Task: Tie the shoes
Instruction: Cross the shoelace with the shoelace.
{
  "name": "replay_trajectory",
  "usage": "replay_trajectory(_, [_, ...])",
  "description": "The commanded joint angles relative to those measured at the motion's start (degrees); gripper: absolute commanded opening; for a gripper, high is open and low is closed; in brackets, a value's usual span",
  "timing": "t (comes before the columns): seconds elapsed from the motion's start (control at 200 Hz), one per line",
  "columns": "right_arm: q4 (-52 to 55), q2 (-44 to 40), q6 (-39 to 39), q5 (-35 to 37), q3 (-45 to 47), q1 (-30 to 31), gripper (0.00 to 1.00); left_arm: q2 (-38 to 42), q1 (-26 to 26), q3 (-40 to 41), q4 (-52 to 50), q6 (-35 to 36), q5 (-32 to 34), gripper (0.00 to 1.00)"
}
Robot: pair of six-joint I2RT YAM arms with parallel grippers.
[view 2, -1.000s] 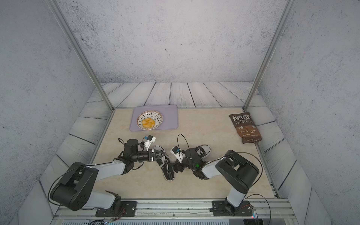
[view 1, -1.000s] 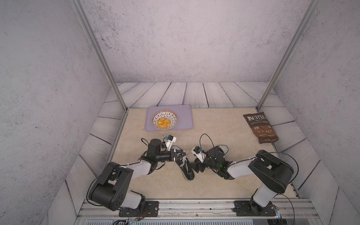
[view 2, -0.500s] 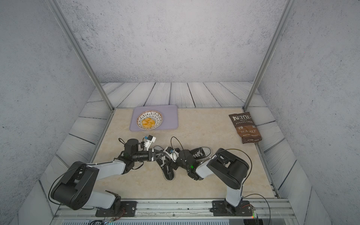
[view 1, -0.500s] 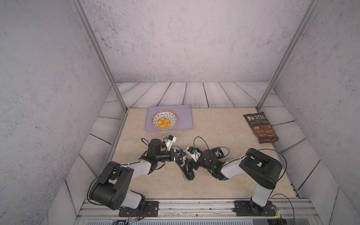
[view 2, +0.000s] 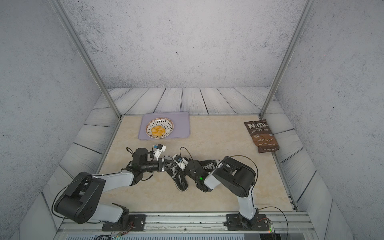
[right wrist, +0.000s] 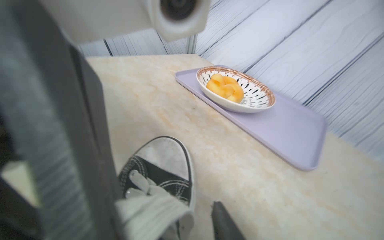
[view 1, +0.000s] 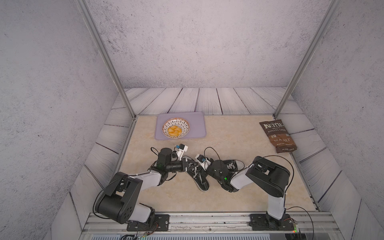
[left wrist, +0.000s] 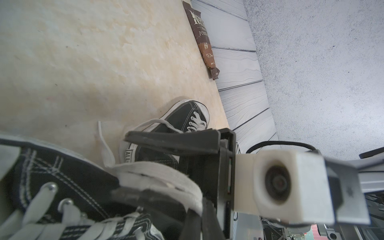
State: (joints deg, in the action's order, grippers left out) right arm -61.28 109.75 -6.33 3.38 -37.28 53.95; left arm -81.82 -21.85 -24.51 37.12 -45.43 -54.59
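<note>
Beige marble tabletop, mid-surface. The left gripper is clenched tight over the near black sneaker; what it pinches is hidden. The right gripper faces it, jaws apart astride a flat white lace draped over one finger. The second sneaker lies just beside, partly under the right arm. A Kettle chip bag sits well apart.

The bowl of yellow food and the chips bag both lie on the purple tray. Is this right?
Only the bowl is on the purple tray; the chips bag lies on the table, apart from it, in both top views.
</note>
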Motion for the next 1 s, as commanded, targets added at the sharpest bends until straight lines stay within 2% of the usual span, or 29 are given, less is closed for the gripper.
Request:
replay_trajectory(0.0, [5.93,-0.69,0.74,-1.77,-1.43,0.21,0.19,-0.78,0.80,-1.45,0.89,0.77,0.74,0.02])
replay_trajectory(0.14, [8.04,-1.31,2.80,-5.60,-0.43,0.19,0.00,-1.39,1.27,-2.70,0.17,1.85,1.78,0.07])
replay_trajectory(0.265, [8.92,-2.71,4.39,-8.46,0.97,0.19,0.00,-1.82,1.98,-3.76,-1.96,4.16,2.82,0.11])
replay_trajectory(0.365, [11.73,-4.16,5.88,-11.17,0.76,0.19,0.00,-1.90,2.80,-4.31,-5.30,6.86,3.29,0.26])
replay_trajectory(0.46, [16.82,-5.43,7.82,-13.73,-0.69,0.19,0.00,-0.25,3.47,-4.40,-11.53,11.21,5.63,0.32])
replay_trajectory(0.56, [24.91,-7.14,10.01,-15.81,-2.94,0.10,0.00,2.96,3.48,-4.84,-21.93,17.77,10.82,0.33])
replay_trajectory(0.661, [32.69,-8.64,11.82,-16.97,-5.41,0.01,0.00,7.47,3.39,-4.49,-30.98,21.76,19.35,0.34])
replay_trajectory(0.766, [35.39,-10.06,14.19,-17.91,-5.85,-0.40,0.00,13.47,3.35,-2.17,-31.80,22.47,22.57,0.41])
replay_trajectory(0.891, [39.76,-10.80,16.75,-19.44,-7.55,-1.03,0.01,19.83,2.91,-0.59,-32.13,24.08,23.27,0.50])
replay_trajectory(0.991, [42.07,-10.89,19.25,-21.20,-8.89,-1.54,0.01,23.00,0.81,-0.44,-33.29,27.03,22.66,0.51])
